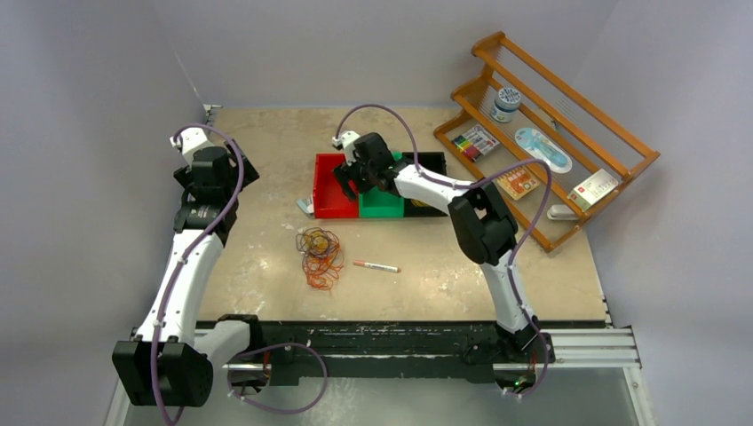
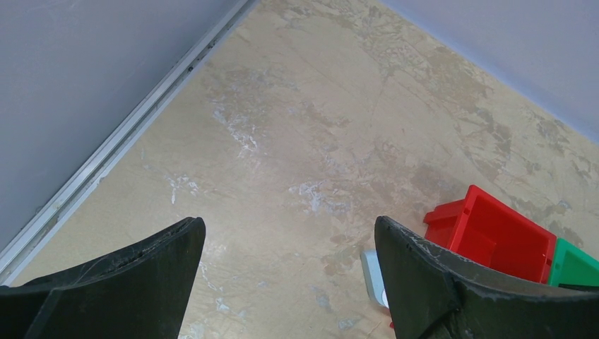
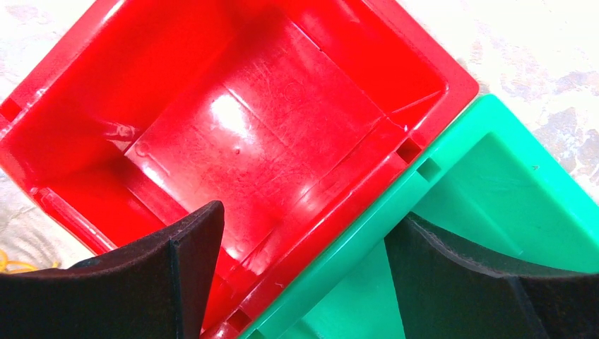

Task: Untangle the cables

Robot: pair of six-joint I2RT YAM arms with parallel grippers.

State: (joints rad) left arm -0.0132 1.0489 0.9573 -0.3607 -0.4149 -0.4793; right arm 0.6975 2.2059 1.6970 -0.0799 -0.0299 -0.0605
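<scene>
Nearest your arm bases, you see the cables (image 1: 320, 253) lying as one loose tangle of orange, brownish and dark loops on the table (image 1: 266, 151), between the two arms and touched by neither gripper. Just to the right of the tangle, apart from it, a pen (image 1: 376, 265) with a red tip lies flat.

Farther back you find a row of three bins side by side: the red bin (image 1: 330, 202), the green bin (image 1: 382, 206) and the black bin (image 1: 432, 161). Your right gripper (image 3: 304, 212) hangs over the wall where the red and green bins meet, jaws spread wide, holding nothing. A small pale object (image 1: 305, 206) sits against the red bin's left side; you cannot tell what it is.

On the left, your left gripper (image 2: 289, 226) hovers over bare tabletop near the left wall (image 2: 70, 85), jaws wide apart and empty, well away from the cables.

Farthest back on the right, a wooden rack (image 1: 613, 182) leans with small packets and a jar on its shelves.
</scene>
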